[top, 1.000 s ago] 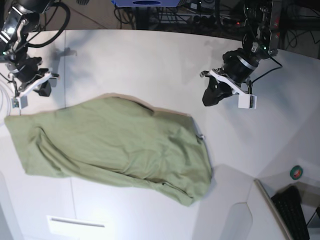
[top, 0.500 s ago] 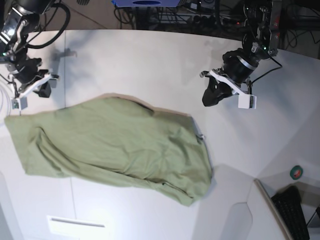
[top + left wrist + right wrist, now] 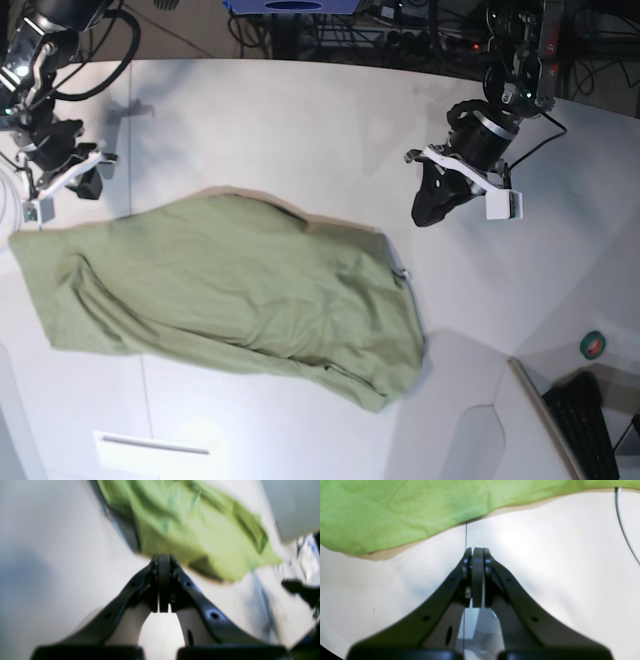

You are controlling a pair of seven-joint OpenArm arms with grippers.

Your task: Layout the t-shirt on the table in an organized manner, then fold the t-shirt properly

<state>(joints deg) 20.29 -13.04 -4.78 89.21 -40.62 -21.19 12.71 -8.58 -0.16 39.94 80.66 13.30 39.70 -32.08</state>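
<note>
T-shirt (image 3: 220, 290) flat-ish on table (image 3: 300, 130), nothing gripped. Left gripper (image 3: 425, 212) jaws together, apart from shirt's right end; right gripper (image 3: 88, 185) jaws together, near upper-left edge.

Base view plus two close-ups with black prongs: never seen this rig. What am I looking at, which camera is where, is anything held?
It is a robot with two arms over a white table. The base view looks down from above. Each close-up comes from a camera on one wrist, looking along that arm's fingers, the black prongs.

The left gripper is on the base view's right; its own close-up is blurred. The right gripper is on the base view's left.

One olive-green t-shirt lies on the table, spread but rumpled, not folded.

Nothing is held. Both pairs of fingers are pressed shut on nothing, above bare table beside the shirt's edge. A roll of green tape sits on a ledge at the lower right.
</note>
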